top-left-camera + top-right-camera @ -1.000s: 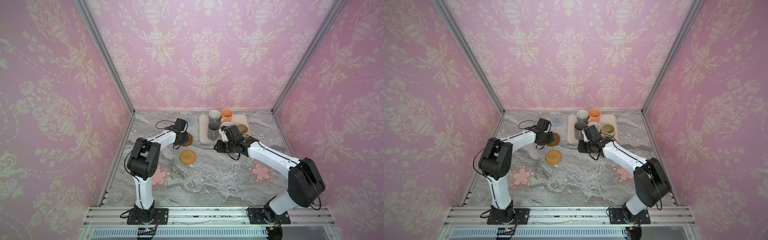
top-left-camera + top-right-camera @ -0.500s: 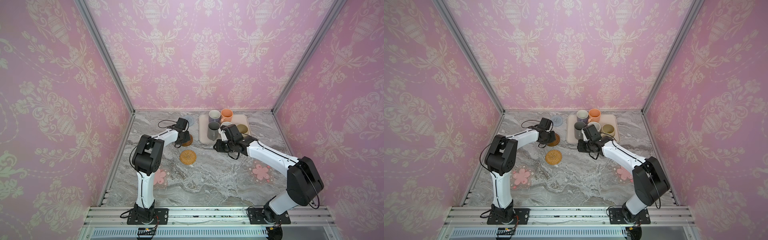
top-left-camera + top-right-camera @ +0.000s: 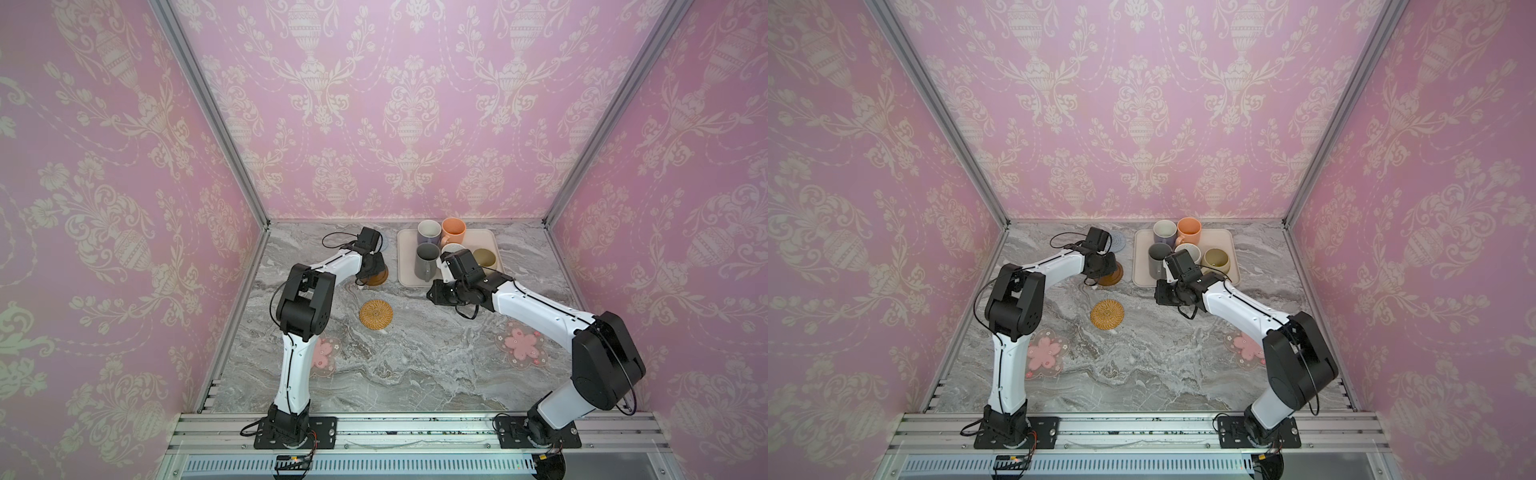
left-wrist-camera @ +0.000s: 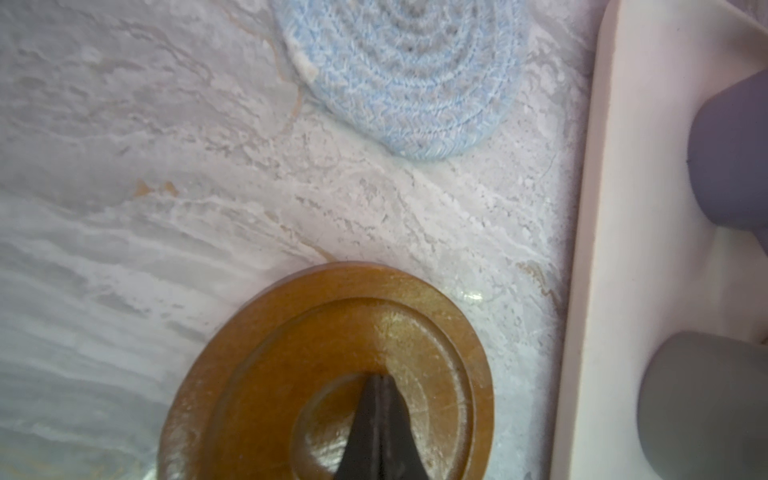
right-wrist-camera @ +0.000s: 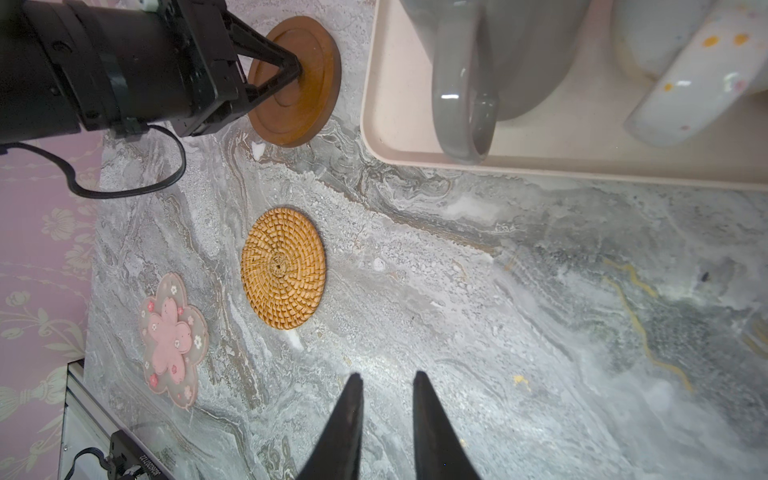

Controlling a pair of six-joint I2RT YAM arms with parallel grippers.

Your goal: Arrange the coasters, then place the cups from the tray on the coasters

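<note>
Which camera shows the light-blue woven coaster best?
Left wrist view: the light-blue woven coaster is close and sharp, though partly cropped. Both top views show only part, behind the left arm; the right wrist view misses it.

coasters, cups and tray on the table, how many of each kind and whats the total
coasters: 5 (blue woven, brown disc, rattan, flower-shaped, second flower-shaped)
cups: 5 (lavender, peach, dark grey, speckled white, beige-yellow)
tray: 1
total: 11
</note>
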